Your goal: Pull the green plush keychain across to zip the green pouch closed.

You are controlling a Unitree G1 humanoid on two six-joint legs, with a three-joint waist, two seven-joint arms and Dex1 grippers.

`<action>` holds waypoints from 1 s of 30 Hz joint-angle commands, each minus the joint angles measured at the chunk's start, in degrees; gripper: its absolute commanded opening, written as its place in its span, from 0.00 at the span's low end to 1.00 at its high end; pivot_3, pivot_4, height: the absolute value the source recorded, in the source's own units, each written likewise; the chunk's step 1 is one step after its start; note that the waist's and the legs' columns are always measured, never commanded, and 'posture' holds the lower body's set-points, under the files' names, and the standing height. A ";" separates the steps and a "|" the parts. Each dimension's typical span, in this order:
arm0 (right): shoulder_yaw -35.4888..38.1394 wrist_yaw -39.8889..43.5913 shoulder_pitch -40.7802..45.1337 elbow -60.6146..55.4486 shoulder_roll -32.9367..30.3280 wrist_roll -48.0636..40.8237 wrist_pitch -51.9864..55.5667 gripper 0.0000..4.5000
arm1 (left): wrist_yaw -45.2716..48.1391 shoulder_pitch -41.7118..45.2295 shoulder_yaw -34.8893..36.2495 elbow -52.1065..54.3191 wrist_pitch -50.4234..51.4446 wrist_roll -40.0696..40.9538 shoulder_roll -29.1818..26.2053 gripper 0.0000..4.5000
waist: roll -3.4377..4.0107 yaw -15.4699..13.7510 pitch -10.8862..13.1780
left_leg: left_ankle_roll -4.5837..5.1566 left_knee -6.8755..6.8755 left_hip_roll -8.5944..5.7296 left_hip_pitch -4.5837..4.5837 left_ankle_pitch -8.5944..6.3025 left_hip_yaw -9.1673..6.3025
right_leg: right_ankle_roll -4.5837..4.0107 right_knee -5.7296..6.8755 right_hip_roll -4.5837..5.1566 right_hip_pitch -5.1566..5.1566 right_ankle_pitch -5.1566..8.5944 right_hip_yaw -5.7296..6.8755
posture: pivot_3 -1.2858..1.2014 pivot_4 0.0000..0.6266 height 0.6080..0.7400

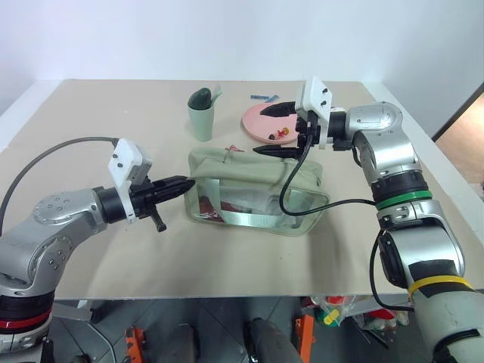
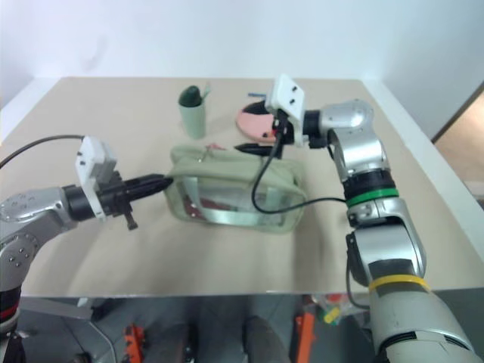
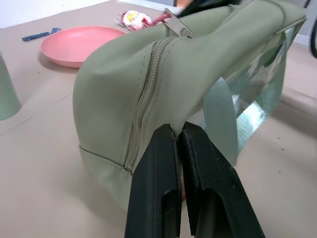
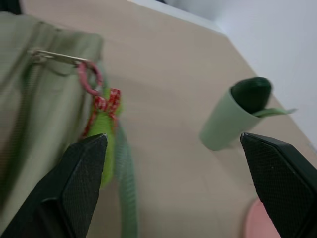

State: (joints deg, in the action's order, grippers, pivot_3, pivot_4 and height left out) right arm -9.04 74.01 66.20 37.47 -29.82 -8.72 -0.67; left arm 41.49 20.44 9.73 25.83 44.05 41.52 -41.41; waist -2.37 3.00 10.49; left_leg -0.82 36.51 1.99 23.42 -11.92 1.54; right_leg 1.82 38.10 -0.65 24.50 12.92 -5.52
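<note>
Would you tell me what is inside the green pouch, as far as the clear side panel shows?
Through the clear panel of the green pouch a dark red item lies near the bottom; reflections blur it, so it cannot be identified. The fabric top hides the rest.

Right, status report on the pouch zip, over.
Left end effector shut on green pouch end. Right end effector open above pouch. Green plush keychain hangs off zipper pull, ungrasped. Nothing in the way.
</note>
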 commanded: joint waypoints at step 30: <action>-1.00 3.29 1.02 4.41 6.24 2.29 -5.26 0.01 | -3.64 2.89 -0.69 1.35 -0.65 -0.30 0.98 0.00 | 0.00 0.05 0.00 | -0.02 0.02 0.04 -0.01 0.01 -0.02 | -0.06 0.02 -0.02 -0.01 -0.03 0.05 | 0.52 0.24 1.00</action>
State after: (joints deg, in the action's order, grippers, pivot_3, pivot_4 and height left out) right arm -12.26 77.52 65.11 42.45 -23.30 -5.39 -4.85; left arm 38.66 22.15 8.68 25.84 44.20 41.41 -40.80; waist -2.37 3.04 10.49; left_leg -0.83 36.53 2.03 23.41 -11.91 1.52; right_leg 1.76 38.11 -0.67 24.49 12.89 -5.47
